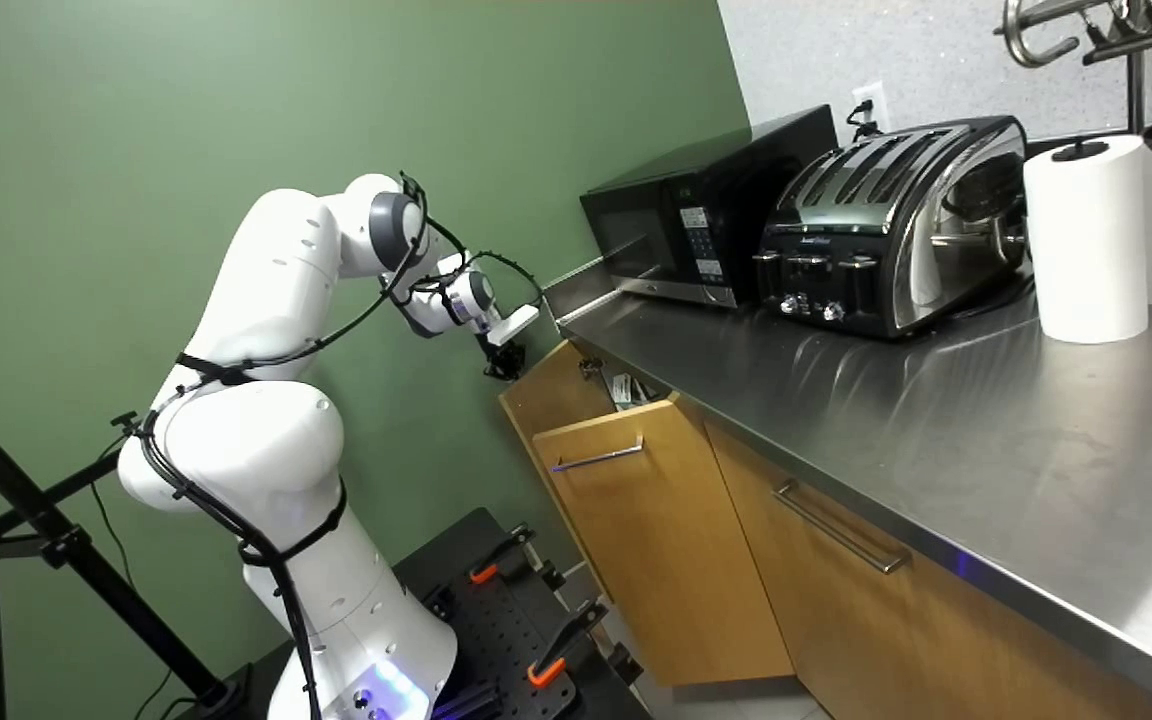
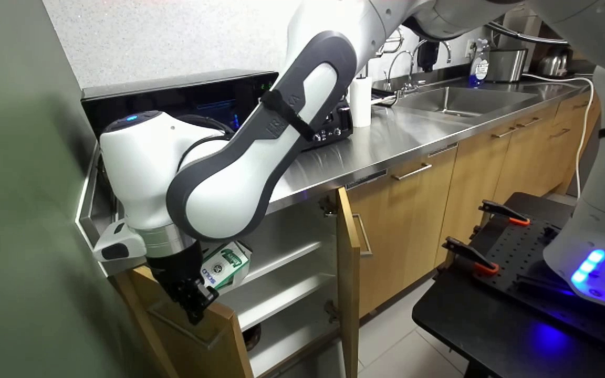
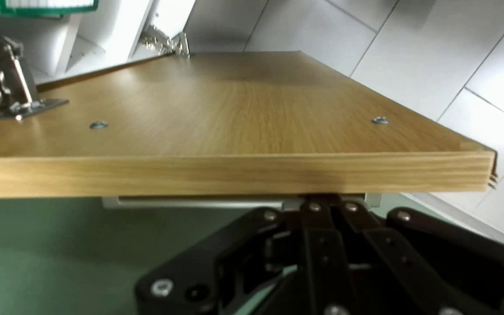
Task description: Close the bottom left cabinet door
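"White robot arm (image 2: 313,100), closest in an exterior view. Where's the bottom left cabinet door (image 2: 202,362)?"

"Standing open, outer face visible there. The sink (image 2: 465,102) shows only from that camera."

"And the wrist view?"

"That gives the door's inner face close up. The gripper (image 3: 333,202) sits on its outer side at the top edge, fingers closed together, near one end of the handle (image 3: 199,204). Whether they touch it, I can't tell. Two small screw heads (image 3: 381,120) show only there."
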